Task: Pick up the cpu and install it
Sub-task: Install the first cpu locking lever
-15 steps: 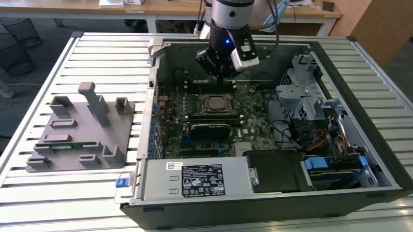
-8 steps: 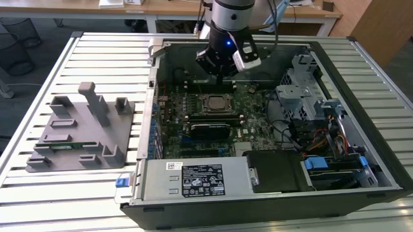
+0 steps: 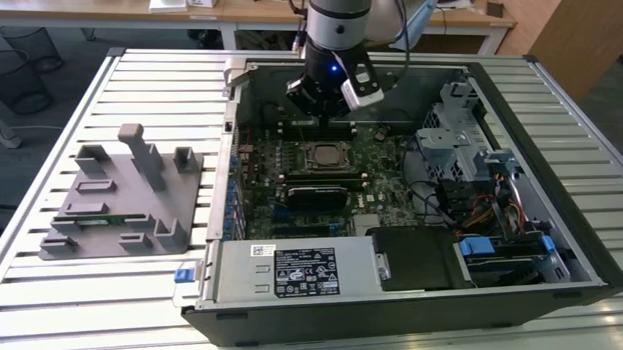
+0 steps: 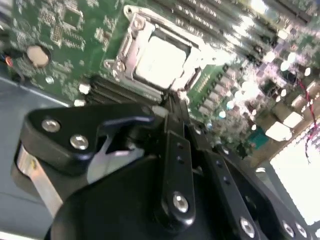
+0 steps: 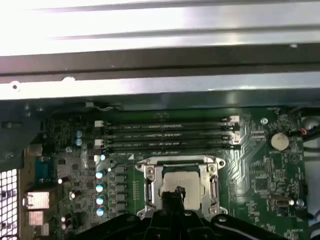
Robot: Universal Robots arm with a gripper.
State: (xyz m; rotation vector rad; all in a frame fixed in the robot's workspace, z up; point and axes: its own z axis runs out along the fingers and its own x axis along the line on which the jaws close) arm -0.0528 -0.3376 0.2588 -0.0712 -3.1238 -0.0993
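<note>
An open computer case [image 3: 545, 87] is lying on a slatted metal table [image 3: 117, 292], exposing the green motherboard [image 3: 389, 168]. The cpu [image 3: 323, 154] is sitting flat inside the metal-framed socket [image 3: 297, 154] near the middle of the board; in both wrist views it is showing as a small square chip with a pale, shiny silver-grey top [image 4: 162, 62], [image 5: 178, 181], lying level with the frame around it. The arm's gripper [image 3: 314, 109] is hanging over the far part of the board, above the dark memory slots [image 5: 167, 136] that are running just beyond the socket. In the second wrist view the black fingers [image 4: 172, 112] are coming together to a narrow tip just beside the socket's edge, clenched with nothing between them and apart from the chip. At the exterior view's left, a grey parts fixture [image 3: 127, 197] is standing on the table, well apart from the case.
</note>
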